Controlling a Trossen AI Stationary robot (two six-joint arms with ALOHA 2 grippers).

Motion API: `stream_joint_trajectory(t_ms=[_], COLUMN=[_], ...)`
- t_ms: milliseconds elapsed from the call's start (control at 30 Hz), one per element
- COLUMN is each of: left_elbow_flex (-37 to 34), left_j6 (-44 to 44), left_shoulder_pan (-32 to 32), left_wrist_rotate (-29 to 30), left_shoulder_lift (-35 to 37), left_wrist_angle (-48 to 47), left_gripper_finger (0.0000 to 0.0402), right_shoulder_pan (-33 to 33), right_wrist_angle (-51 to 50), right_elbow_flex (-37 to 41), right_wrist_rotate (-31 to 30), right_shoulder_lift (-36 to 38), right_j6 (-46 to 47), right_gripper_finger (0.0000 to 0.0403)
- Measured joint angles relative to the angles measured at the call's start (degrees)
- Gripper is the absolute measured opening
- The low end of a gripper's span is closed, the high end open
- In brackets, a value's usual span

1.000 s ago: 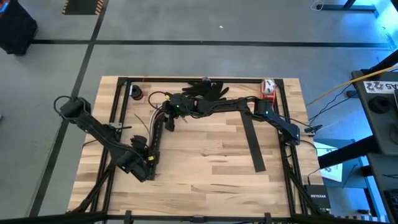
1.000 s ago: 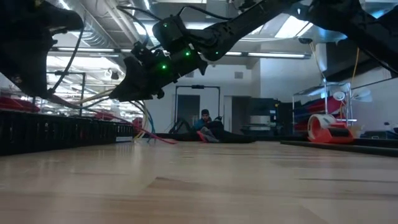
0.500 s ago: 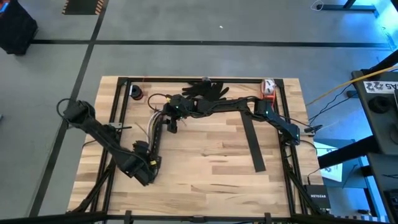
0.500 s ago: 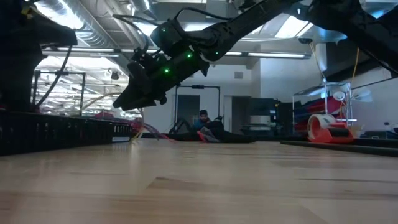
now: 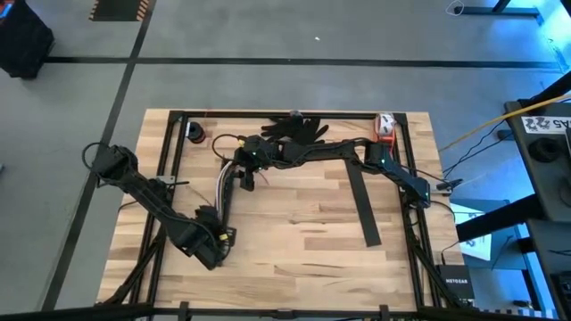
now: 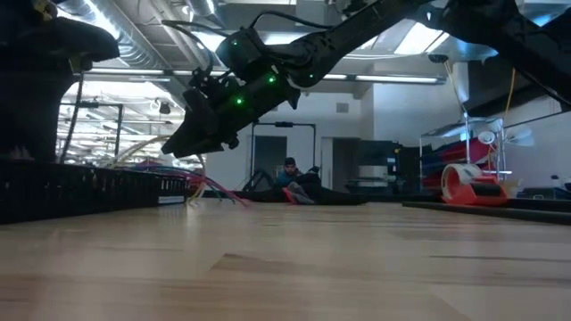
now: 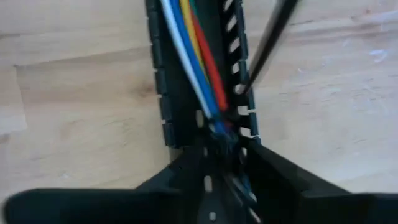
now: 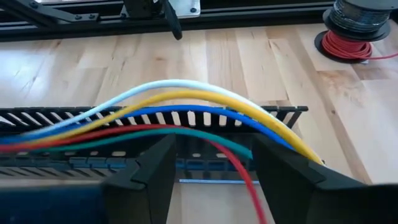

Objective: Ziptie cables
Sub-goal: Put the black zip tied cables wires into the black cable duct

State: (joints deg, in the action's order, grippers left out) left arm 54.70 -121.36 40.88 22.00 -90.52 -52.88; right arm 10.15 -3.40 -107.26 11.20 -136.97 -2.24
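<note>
Both claws stand apart: left claw (image 7: 214,186) and right claw (image 8: 211,171) straddle the channel (image 5: 223,198) holding the cables (image 7: 199,62)

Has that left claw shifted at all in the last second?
Yes. In the high view the left gripper has slid back along the black channel, away from the table's far edge and toward the near edge.

Only one word is made out with fair confidence — "NETGEAR", printed in white on a dark box (image 5: 458,283) at the table's lower right in the high view. Lettering on a grey unit (image 5: 546,125) at the right edge is not legible.
</note>
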Motion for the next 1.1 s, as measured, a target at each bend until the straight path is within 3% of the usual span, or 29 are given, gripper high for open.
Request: stream_joint_trajectory(t_ms=[133, 267, 433, 700, 900, 1100], left_elbow_flex=[0.02, 1.38, 1.99, -0.52, -4.07, -5.66], left_j6=[3.39, 7.83, 8.93, 7.52, 8.33, 21.80], left_shoulder_pan=[0.04, 0.42, 1.16, 0.96, 0.67, 0.09], left_wrist_rotate=[-1.14, -3.25, -1.38, 1.25, 1.05, 1.22], left_shoulder_lift=[1.58, 5.95, 8.66, 4.55, 1.58, 0.16], left_wrist_angle=[0.98, 0.96, -0.43, 1.62, 2.49, 2.72], left_gripper_finger=[0.0184, 0.0210, 0.0217, 0.0202, 0.0169, 0.0066], right_shoulder_pan=[0.00, 0.09, 0.37, 0.39, -0.58, -3.54], right_wrist_angle=[-0.16, -1.86, -6.20, -24.38, -35.85, -44.34], right_elbow_flex=[0.00, 0.11, 0.05, 0.00, 0.15, 0.13], right_wrist_rotate=[0.04, 0.42, 0.05, 0.42, 0.56, -0.69], right_shoulder_lift=[0.00, 1.55, 6.66, 14.19, 15.42, 15.69], right_j6=[-0.02, -1.97, -6.86, -10.08, -9.48, -8.14], right_gripper_finger=[0.0202, 0.0202, 0.0202, 0.0202, 0.0202, 0.0202])
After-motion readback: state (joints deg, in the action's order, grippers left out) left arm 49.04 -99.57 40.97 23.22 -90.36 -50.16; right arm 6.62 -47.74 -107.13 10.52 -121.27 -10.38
